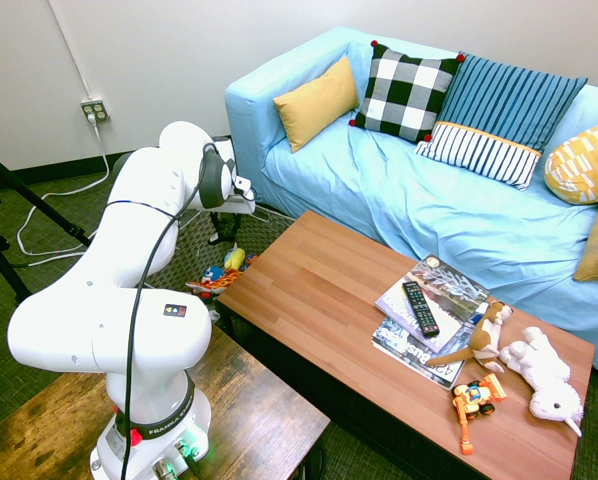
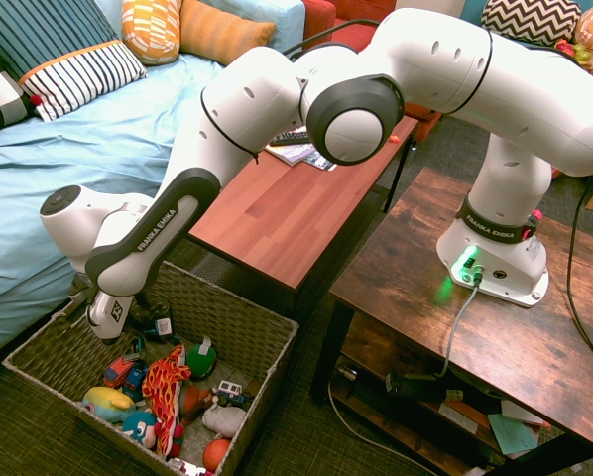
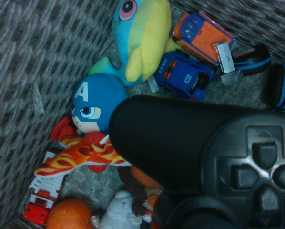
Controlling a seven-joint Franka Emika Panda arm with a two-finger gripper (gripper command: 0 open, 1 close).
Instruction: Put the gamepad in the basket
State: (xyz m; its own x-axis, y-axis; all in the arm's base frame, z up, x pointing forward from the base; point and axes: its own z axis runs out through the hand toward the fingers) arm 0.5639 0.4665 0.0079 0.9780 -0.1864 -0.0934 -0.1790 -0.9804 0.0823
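The black gamepad (image 3: 204, 157) fills the lower right of the wrist view, its d-pad and one rounded horn showing. In the second exterior view it appears as a dark lump (image 2: 159, 322) at the end of my gripper (image 2: 138, 322), which is shut on it. The gripper hangs high over the woven wicker basket (image 2: 239, 315) near its far left side, well above the toys. In the first exterior view the arm hides the gripper, and only a strip of the basket (image 1: 191, 252) shows beside the sofa.
Several toys lie in the basket: a Captain America plush (image 3: 92, 107), a blue police car (image 3: 185, 76), an orange ball (image 3: 68, 214). The wooden coffee table (image 1: 319, 290) bears magazines, a flat remote (image 1: 420, 308) and plush animals. The blue sofa (image 1: 409, 190) stands behind.
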